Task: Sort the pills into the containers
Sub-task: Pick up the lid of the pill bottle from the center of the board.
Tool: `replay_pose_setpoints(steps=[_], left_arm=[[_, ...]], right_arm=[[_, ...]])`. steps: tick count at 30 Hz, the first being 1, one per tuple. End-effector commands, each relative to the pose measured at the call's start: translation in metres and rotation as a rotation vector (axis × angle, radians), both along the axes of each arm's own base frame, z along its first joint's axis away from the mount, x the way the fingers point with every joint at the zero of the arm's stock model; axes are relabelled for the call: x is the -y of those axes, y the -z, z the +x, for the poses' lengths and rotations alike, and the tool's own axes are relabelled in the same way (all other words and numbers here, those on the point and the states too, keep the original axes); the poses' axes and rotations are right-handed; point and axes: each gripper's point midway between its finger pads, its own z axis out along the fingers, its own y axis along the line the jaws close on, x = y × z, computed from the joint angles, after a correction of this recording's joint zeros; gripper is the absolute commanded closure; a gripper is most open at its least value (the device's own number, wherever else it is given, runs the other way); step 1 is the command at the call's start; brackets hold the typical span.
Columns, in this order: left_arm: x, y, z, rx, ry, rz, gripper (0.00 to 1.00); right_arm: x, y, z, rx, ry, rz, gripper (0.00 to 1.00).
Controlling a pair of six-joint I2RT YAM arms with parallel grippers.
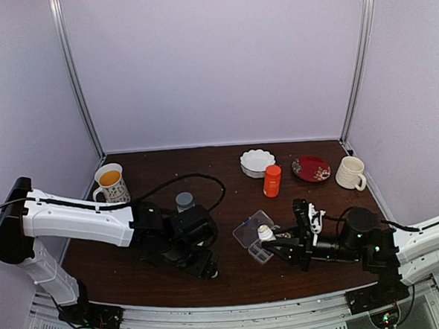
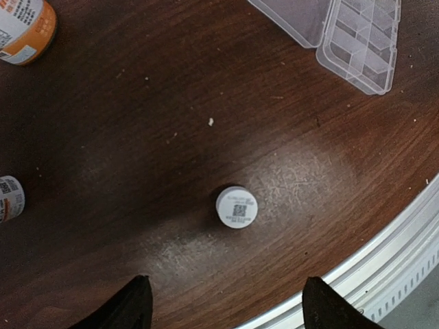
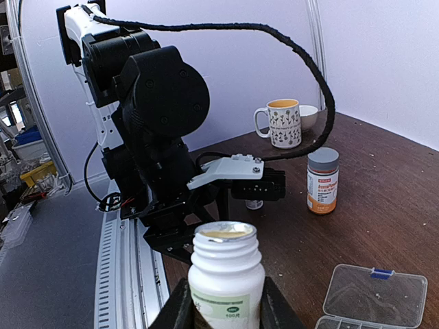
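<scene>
The clear pill box [image 1: 251, 233] lies open at mid-table. Its containers [image 2: 360, 41] show empty in the left wrist view, with the lid [image 2: 295, 17] folded out beside them. One tiny pale pill [image 2: 210, 122] lies on the bare wood. My right gripper [image 1: 272, 239] is shut on an uncapped white bottle [image 3: 226, 274], held upright next to the box lid [image 3: 374, 296]. The bottle's mouth shows pale yellow. My left gripper [image 2: 230, 308] hangs open over the table, and a white round cap [image 2: 236, 207] lies just beyond its fingertips, untouched.
A grey-capped orange-labelled bottle [image 3: 322, 179] and a small white bottle [image 2: 8, 199] stand near the left arm. Along the back are a patterned mug [image 1: 110, 182], a white bowl [image 1: 257, 162], an orange bottle [image 1: 272, 181], a red plate [image 1: 311, 168] and a cream mug [image 1: 350, 173]. The table's metal front rail [image 2: 411, 233] runs close to the cap.
</scene>
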Motion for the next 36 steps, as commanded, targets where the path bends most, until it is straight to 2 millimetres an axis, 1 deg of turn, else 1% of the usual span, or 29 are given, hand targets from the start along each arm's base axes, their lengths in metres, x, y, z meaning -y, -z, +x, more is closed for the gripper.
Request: replay_pose_setpoints(steps=[1, 5, 6, 8, 9, 12, 16, 19, 20, 22, 27, 32, 36], left_arm=[[0.027, 0.002, 0.000, 0.001, 0.019, -0.058, 0.22], [0.033, 0.016, -0.002, -0.010, 0.021, -0.027, 0.25], [0.033, 0.020, -0.002, -0.012, 0.019, -0.016, 0.26], [0.033, 0.029, -0.002, -0.018, 0.016, 0.007, 0.34], [0.032, 0.034, -0.001, -0.019, 0.005, 0.025, 0.36], [0.031, 0.044, 0.002, -0.018, -0.017, 0.055, 0.38], [0.030, 0.049, 0.005, -0.006, -0.032, 0.076, 0.40], [0.031, 0.055, 0.005, -0.010, -0.028, 0.088, 0.47], [0.032, 0.057, 0.005, -0.014, -0.026, 0.091, 0.48], [0.035, 0.059, 0.005, -0.019, -0.022, 0.091, 0.52], [0.041, 0.060, 0.006, -0.016, -0.021, 0.079, 0.58], [0.035, 0.060, 0.009, -0.001, -0.033, 0.107, 0.65], [0.032, 0.058, 0.011, 0.012, -0.032, 0.122, 0.75]], right_arm=[[0.012, 0.002, 0.004, -0.023, 0.041, 0.035, 0.90], [0.016, 0.006, 0.003, -0.026, 0.045, 0.022, 0.90], [0.016, 0.006, 0.003, -0.024, 0.047, 0.021, 0.90], [0.017, 0.007, 0.003, -0.024, 0.046, 0.018, 0.90], [0.016, 0.008, 0.002, -0.024, 0.044, 0.016, 0.90], [0.016, 0.010, 0.002, -0.028, 0.042, 0.018, 0.90], [0.016, 0.013, 0.002, -0.036, 0.040, 0.019, 0.90], [0.014, 0.011, 0.002, -0.037, 0.037, 0.026, 0.90], [0.013, 0.011, 0.002, -0.037, 0.034, 0.028, 0.90], [0.011, 0.010, 0.002, -0.037, 0.028, 0.027, 0.90], [0.008, 0.014, 0.002, -0.043, 0.022, 0.017, 0.90], [0.005, 0.015, 0.001, -0.050, 0.014, 0.024, 0.90], [0.003, 0.018, 0.000, -0.056, 0.007, 0.019, 0.90]])
